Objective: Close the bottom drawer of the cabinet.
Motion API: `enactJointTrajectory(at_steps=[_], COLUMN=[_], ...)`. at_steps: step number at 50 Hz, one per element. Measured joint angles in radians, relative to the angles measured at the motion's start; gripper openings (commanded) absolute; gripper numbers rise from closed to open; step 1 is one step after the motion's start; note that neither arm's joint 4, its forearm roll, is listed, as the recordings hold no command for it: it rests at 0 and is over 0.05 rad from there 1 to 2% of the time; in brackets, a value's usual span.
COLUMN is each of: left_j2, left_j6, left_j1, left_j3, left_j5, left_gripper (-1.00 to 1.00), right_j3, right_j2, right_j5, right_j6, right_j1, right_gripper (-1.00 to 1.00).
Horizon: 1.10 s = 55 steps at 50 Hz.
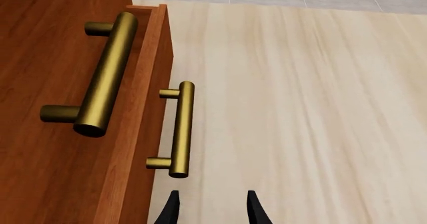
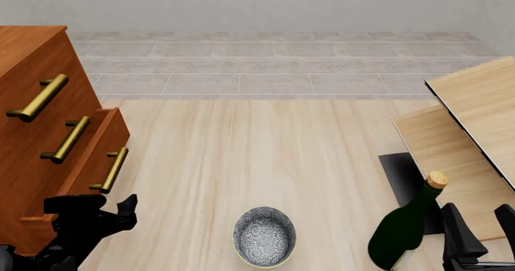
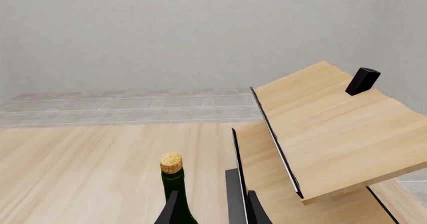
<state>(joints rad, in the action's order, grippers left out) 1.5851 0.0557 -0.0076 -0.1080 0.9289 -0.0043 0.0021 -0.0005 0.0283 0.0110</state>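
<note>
The bottom drawer [image 2: 95, 162] stuck out of the cabinet [image 2: 32, 72] at the table's left edge (brass handle [image 1: 181, 129] showing). The left gripper [image 1: 212, 209] hovered near it, fingers parted, empty. The right gripper [image 3: 212, 208] sat parted too, by a corked bottle [image 2: 406, 223].

Pale grey wall [image 2: 266, 5], grey tiled floor [image 2: 274, 66], light-wood table [image 2: 241, 156].

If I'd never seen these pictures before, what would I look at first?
Probably the cabinet on the left of the front view, reddish-brown with brass handles; of its drawers, only the bottom one sticks out. The black left gripper sits just in front of that drawer. Next come the dark green bottle with a cork, near right, and the patterned bowl on the pale table between them.
</note>
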Motion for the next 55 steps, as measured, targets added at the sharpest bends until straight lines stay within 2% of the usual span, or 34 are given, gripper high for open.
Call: enactJointTrajectory(at_steps=[55], left_j2=[0.054], left_j6=[-0.073], left_j1=[0.106], left_j3=[-0.018], left_j5=[0.040], left_gripper=[1.00], right_j3=[-0.002], right_j2=[0.001], right_j5=[0.001], right_j6=[0.002], right_j1=[-0.003], right_gripper=[1.00])
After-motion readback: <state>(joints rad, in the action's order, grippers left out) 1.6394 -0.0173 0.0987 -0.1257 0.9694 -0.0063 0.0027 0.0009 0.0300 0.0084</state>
